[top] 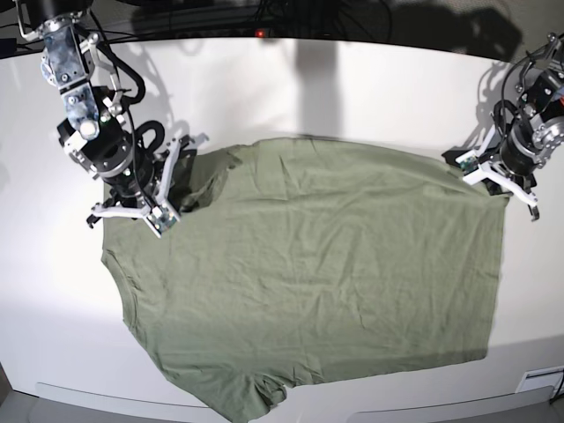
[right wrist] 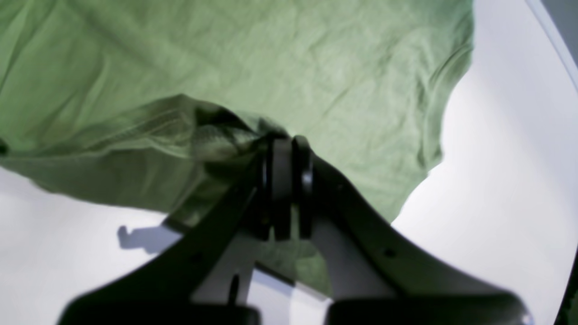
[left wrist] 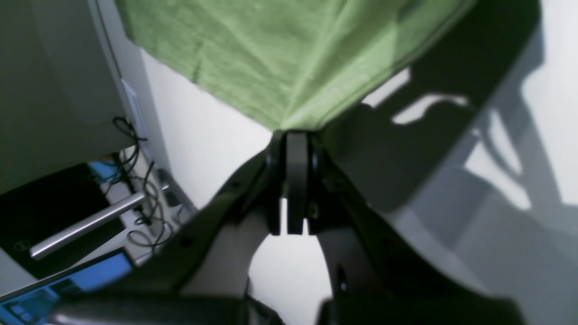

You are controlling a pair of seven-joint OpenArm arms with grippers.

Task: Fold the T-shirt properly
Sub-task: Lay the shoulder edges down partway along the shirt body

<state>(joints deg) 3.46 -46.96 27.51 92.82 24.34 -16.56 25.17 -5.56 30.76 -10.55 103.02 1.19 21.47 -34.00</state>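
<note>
Two grippers clamp opposite edges of the T-shirt (top: 308,273), which lies spread over a white table (top: 352,79).

Left gripper (left wrist: 289,135) is clenched on a hem corner at the scene's right; right gripper (right wrist: 284,142) is clenched on bunched fabric by a sleeve at the left. Dark cables (top: 264,18) run along the far table edge. Beside the table, the left wrist view shows tangled wires (left wrist: 144,203) and a metal bar (left wrist: 86,225), blurred. Collar is not distinguishable.

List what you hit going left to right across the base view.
right gripper, shut on the T-shirt's sleeve-side corner → T-shirt spread on the white table → left gripper, shut on the shirt's far-right corner.
</note>
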